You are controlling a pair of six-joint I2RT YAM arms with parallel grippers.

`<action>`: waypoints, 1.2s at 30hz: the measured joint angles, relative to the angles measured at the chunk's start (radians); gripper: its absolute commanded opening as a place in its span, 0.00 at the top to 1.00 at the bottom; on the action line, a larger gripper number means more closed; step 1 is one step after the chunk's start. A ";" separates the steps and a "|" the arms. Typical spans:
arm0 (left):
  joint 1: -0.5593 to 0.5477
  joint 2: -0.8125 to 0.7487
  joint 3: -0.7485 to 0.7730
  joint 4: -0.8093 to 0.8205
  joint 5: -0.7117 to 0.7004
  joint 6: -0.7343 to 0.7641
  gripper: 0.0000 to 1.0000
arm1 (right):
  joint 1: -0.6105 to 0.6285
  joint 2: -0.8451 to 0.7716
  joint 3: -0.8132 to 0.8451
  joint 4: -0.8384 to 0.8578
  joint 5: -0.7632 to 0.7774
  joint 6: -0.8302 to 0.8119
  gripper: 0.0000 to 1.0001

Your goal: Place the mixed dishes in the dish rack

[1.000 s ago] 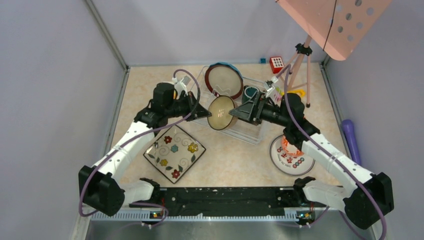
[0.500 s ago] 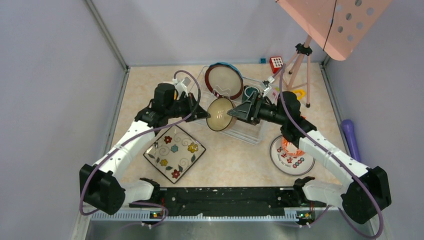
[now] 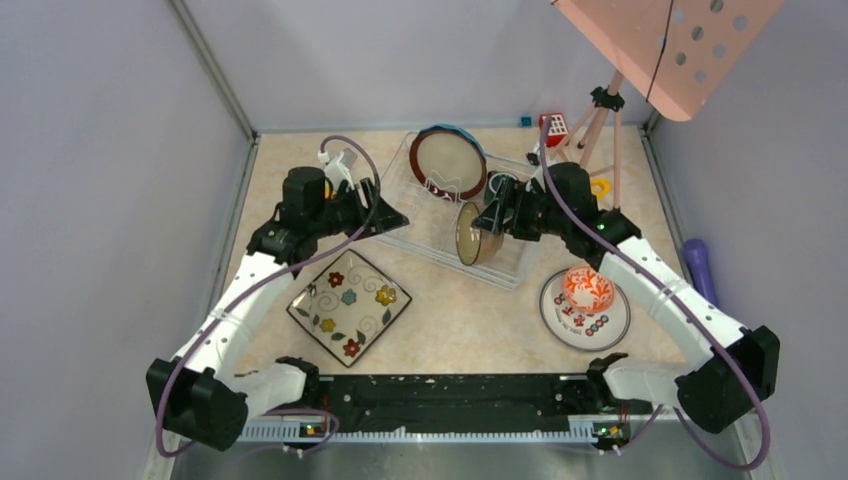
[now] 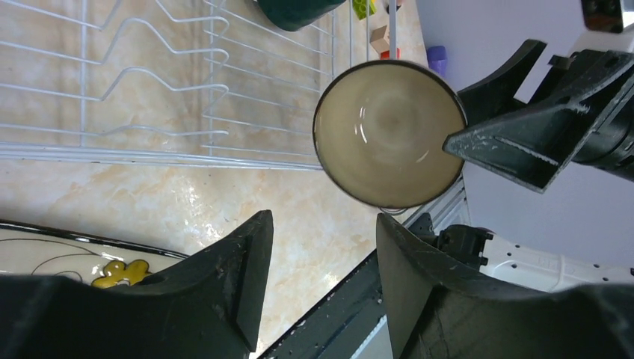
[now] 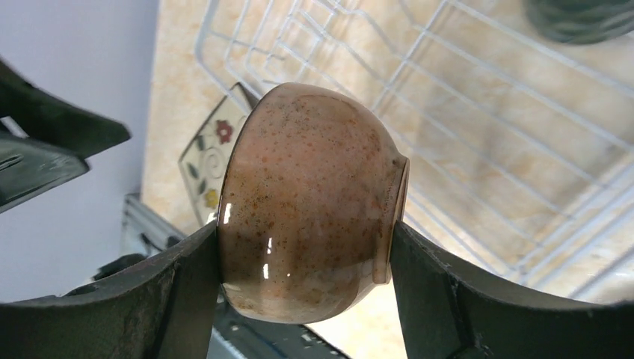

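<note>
Showing the right claw point(image 3: 488, 222) clamped across the tan bowl point(image 3: 474, 233), a glossy speckled ceramic turned on its side over the near half of the dish rack point(image 3: 430, 215); contact with the wires cannot be judged. The left claw point(image 3: 392, 222) has its jaws apart and holds nothing, just off the rack's left edge. Inside the rack, the brown-rimmed cream plate point(image 3: 448, 163) stands upright at the far end, with the teal mug point(image 3: 500, 186) to its right. Open white wire slots lie left of the bowl. On the marbled desk point(image 3: 470, 320), the square floral plate point(image 3: 350, 305) lies near-left of the rack. The red-white bowl point(image 3: 587, 288) sits on the white red-marked plate point(image 3: 575, 322), near-right of the rack. A pink stand point(image 3: 670, 40) rises on its tripod beyond the far right corner.
</note>
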 measured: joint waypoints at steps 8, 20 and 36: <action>0.000 -0.031 0.000 -0.051 -0.055 0.050 0.43 | 0.000 0.093 0.182 -0.180 0.132 -0.188 0.80; 0.001 -0.042 0.008 -0.169 -0.279 0.127 0.43 | 0.088 0.372 0.466 -0.395 0.364 -0.483 0.97; 0.015 -0.044 0.014 -0.181 -0.389 0.136 0.43 | 0.244 0.592 0.574 -0.530 0.796 -0.516 0.97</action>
